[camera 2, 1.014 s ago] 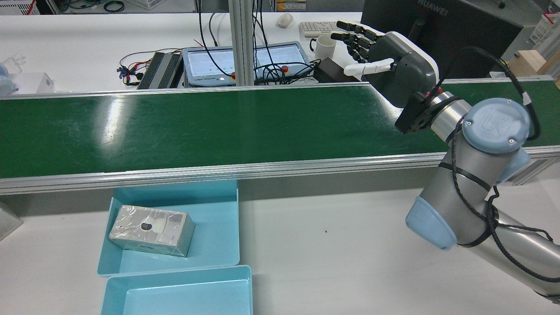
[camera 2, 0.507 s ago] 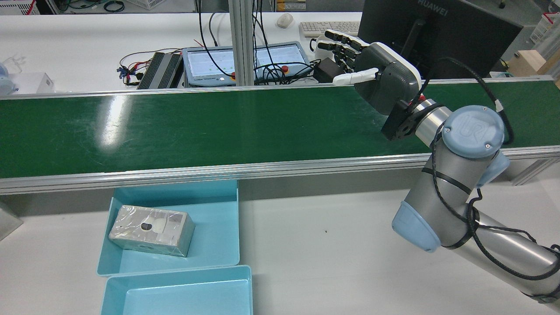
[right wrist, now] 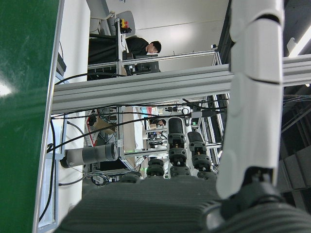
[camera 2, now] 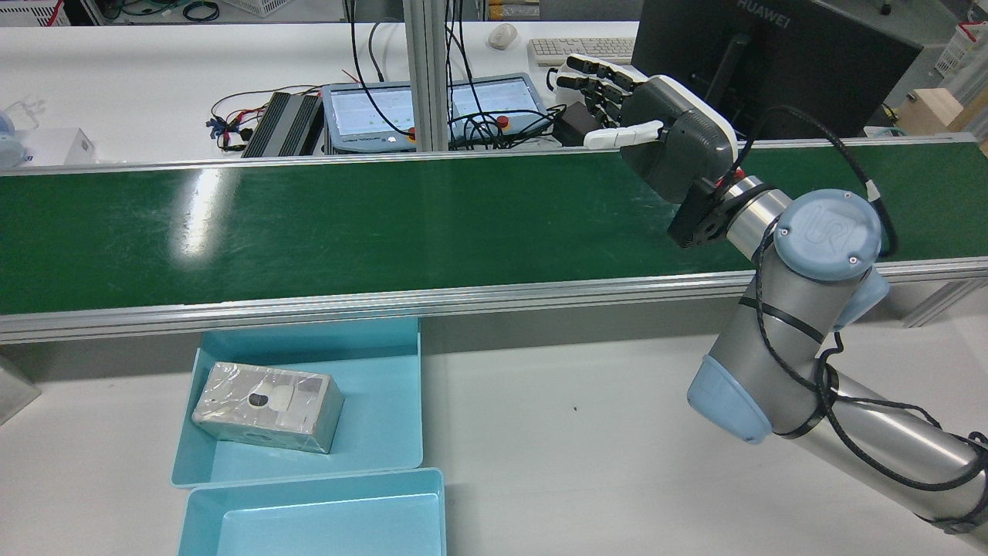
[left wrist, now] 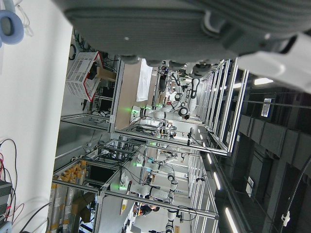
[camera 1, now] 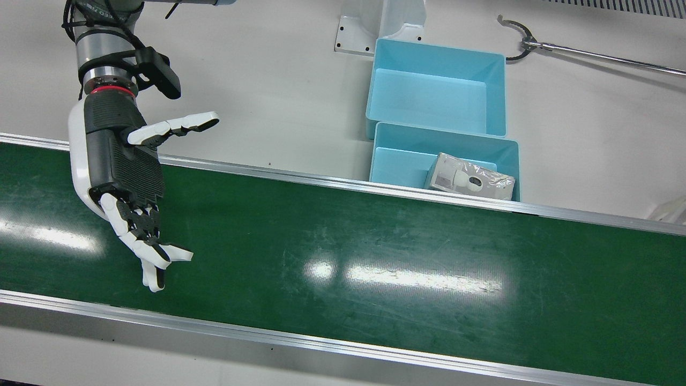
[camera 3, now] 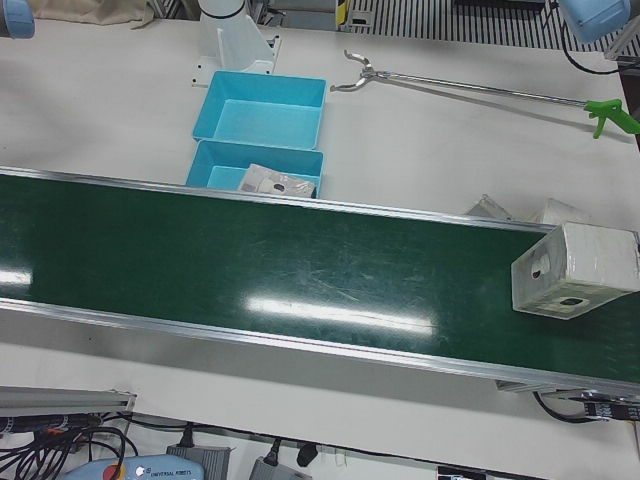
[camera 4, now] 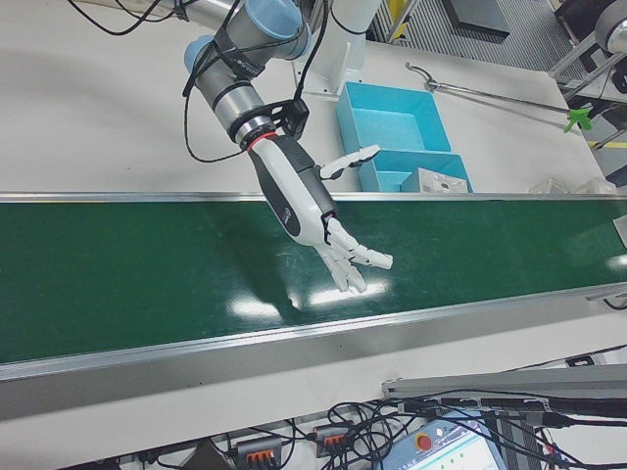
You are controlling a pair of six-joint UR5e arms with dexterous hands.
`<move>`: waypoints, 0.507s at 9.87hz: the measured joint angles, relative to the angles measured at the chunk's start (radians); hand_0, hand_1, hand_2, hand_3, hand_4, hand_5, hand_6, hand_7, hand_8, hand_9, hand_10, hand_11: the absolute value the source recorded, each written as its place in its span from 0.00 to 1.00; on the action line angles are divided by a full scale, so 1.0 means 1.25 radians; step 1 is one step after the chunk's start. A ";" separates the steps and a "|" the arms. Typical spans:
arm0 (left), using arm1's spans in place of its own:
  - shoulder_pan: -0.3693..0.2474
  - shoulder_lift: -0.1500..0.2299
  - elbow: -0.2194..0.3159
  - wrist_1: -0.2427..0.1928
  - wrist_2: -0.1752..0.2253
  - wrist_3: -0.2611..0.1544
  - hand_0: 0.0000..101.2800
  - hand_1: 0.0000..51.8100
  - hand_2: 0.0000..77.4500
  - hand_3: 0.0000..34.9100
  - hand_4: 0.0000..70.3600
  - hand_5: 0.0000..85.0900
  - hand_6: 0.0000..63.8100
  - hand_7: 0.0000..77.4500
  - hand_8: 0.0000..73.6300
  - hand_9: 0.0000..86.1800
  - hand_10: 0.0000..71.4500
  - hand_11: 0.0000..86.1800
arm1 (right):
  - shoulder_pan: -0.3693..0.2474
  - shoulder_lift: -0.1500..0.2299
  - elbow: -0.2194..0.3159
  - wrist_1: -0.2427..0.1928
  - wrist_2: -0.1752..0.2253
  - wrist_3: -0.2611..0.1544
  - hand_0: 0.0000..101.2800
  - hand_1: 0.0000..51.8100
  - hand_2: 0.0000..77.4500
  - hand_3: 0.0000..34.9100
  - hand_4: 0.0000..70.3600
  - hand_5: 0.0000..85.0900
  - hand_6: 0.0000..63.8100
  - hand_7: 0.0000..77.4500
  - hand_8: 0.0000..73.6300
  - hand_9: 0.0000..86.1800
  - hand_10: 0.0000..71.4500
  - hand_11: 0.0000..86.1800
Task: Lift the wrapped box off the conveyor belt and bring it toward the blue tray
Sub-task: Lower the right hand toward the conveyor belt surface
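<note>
Wrapped box (camera 3: 577,270) rides on the green conveyor belt (camera 1: 375,268) at its far end, well apart from the right hand (camera 1: 126,177), which hovers over the belt empty with fingers spread. Beside the belt, on the white table (camera 2: 579,432), one blue tray (camera 1: 498,147) holds another wrapped box (camera 1: 470,182); the neighbouring tray (camera 1: 496,86) has nothing inside. The left hand is open and empty.

The conveyor belt (camera 1: 375,279) was viewed from nearly overhead in front and obliquely from behind (camera 2: 386,224); both views shared it.
</note>
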 joint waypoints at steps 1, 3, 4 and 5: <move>0.000 0.000 0.000 0.000 0.000 0.000 0.00 0.00 0.01 0.00 0.00 0.01 0.01 0.01 0.01 0.00 0.00 0.01 | -0.001 0.000 -0.002 0.001 0.001 0.000 0.47 0.24 0.08 0.00 0.14 0.17 0.13 0.28 0.05 0.06 0.00 0.01; 0.000 0.000 0.000 0.000 0.000 0.000 0.00 0.00 0.01 0.00 0.00 0.01 0.00 0.01 0.01 0.00 0.01 0.01 | -0.001 0.000 -0.002 0.001 0.002 0.000 0.47 0.23 0.06 0.00 0.16 0.17 0.13 0.29 0.05 0.06 0.00 0.01; 0.000 0.000 0.000 0.000 0.000 0.000 0.00 0.00 0.01 0.00 0.00 0.01 0.00 0.01 0.01 0.00 0.01 0.01 | -0.001 0.000 -0.001 0.001 0.002 0.000 0.47 0.23 0.06 0.00 0.16 0.17 0.13 0.29 0.05 0.06 0.00 0.01; 0.000 0.000 0.000 0.000 0.000 0.000 0.00 0.00 0.01 0.00 0.00 0.01 0.01 0.01 0.01 0.00 0.00 0.01 | -0.002 0.000 0.000 0.001 0.003 0.000 0.47 0.23 0.06 0.00 0.16 0.17 0.13 0.29 0.05 0.06 0.00 0.01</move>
